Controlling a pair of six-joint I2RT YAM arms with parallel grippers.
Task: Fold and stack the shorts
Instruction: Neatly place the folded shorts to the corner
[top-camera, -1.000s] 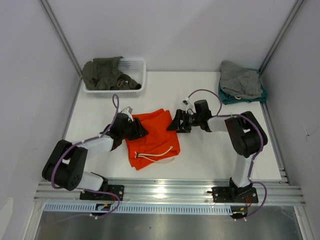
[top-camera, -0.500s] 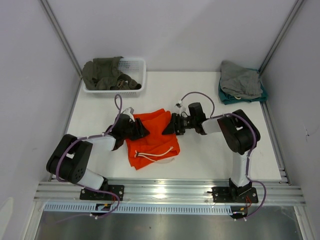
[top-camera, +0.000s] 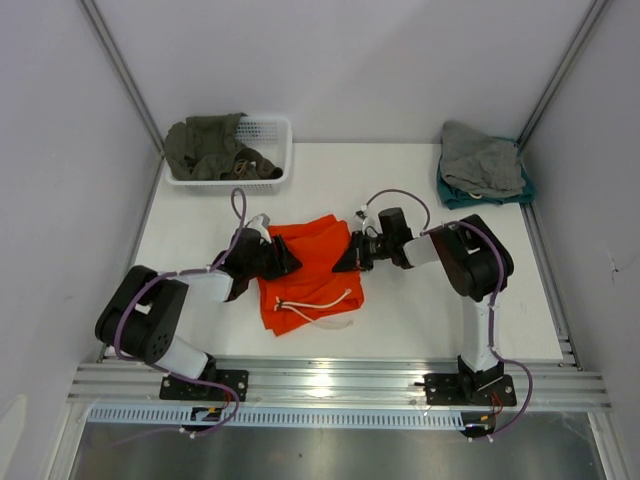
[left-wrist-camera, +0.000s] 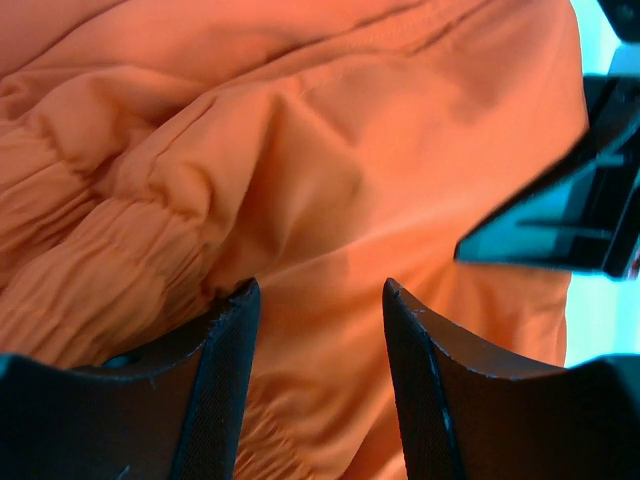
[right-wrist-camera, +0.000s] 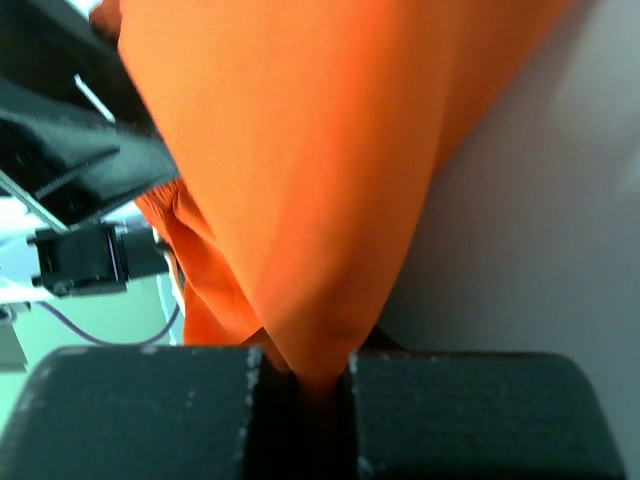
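Observation:
The bright orange shorts (top-camera: 310, 268) lie crumpled mid-table, with the white drawstring (top-camera: 315, 303) near the front. My left gripper (top-camera: 285, 258) is at their left edge, by the gathered waistband (left-wrist-camera: 90, 260). Its jaws (left-wrist-camera: 320, 290) stand open, one finger on each side of a stretch of orange fabric (left-wrist-camera: 330, 180). My right gripper (top-camera: 345, 262) is at the shorts' right edge. In the right wrist view it (right-wrist-camera: 305, 365) is shut on a pinched fold of the shorts (right-wrist-camera: 300, 180), which rises in a cone from between the pads. The two grippers face each other across the cloth.
A white basket (top-camera: 272, 128) holding an olive-green garment (top-camera: 210, 148) stands at the back left. Grey and teal garments (top-camera: 482, 162) are piled at the back right. A metal rail (top-camera: 330, 380) runs along the near edge, and side walls close in the table.
My right gripper has come down onto the shorts' right edge and shut on the fabric. The left gripper has stayed nearly still.

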